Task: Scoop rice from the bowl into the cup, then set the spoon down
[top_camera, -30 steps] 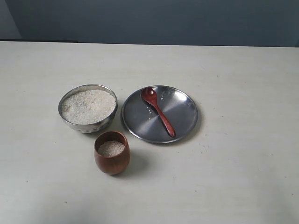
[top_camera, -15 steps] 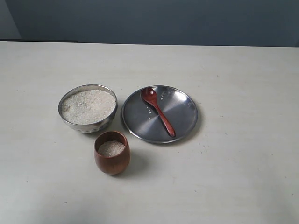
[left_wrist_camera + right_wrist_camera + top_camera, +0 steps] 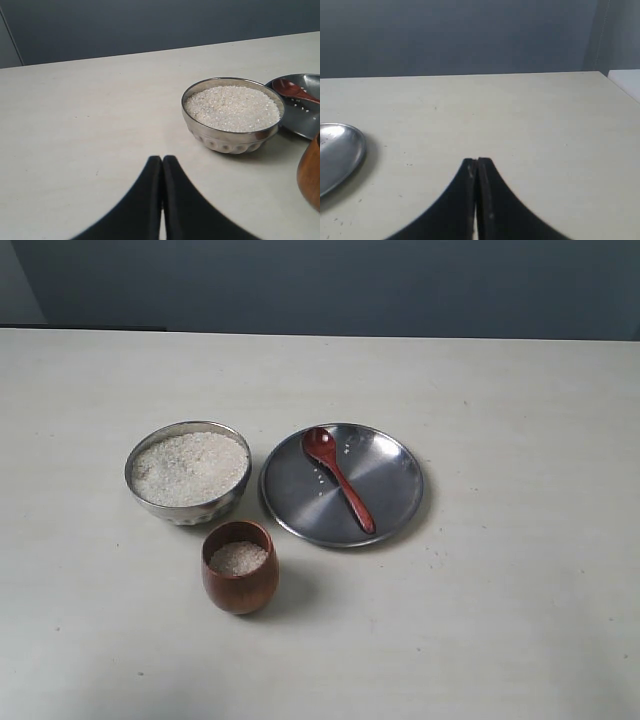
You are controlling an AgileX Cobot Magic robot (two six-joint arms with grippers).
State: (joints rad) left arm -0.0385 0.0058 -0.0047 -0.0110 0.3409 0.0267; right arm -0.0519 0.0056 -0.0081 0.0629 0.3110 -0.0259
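**Pale tabletop, quiet scene — spoon down on the plate**

Behind everything runs a flat blue-grey wall (image 3: pixel 320 285), with a lighter panel at its left edge in the exterior view. Below it spreads the table (image 3: pixel 520 620), off-white and matte, flecked with a few tiny dark specks and faint scuffs.

On to the group in the middle. On the left sits the bowl (image 3: pixel 190 512), shiny steel, filled nearly to the rim with rice (image 3: pixel 190 468). Just in front of it, close but with a sliver of table between them, stands the cup (image 3: pixel 240 592), upright, with some pale rice inside lying well below its lip. To the right of the bowl lies the plate (image 3: pixel 395 475), flat and wide, almost touching the bowl's side. The spoon (image 3: pixel 340 480) lies on that plate, head toward the back and handle slanting toward the front right. A few loose grains (image 3: pixel 320 478) are scattered beside the spoon's head.

Neither arm shows in the exterior view. The left gripper (image 3: pixel 162 161) hangs over bare table on the near side of the bowl, jaws pressed together and gripping nothing. The right gripper (image 3: pixel 477 162) is likewise clenched and empty — only the plate's rim shows off to one side of it.
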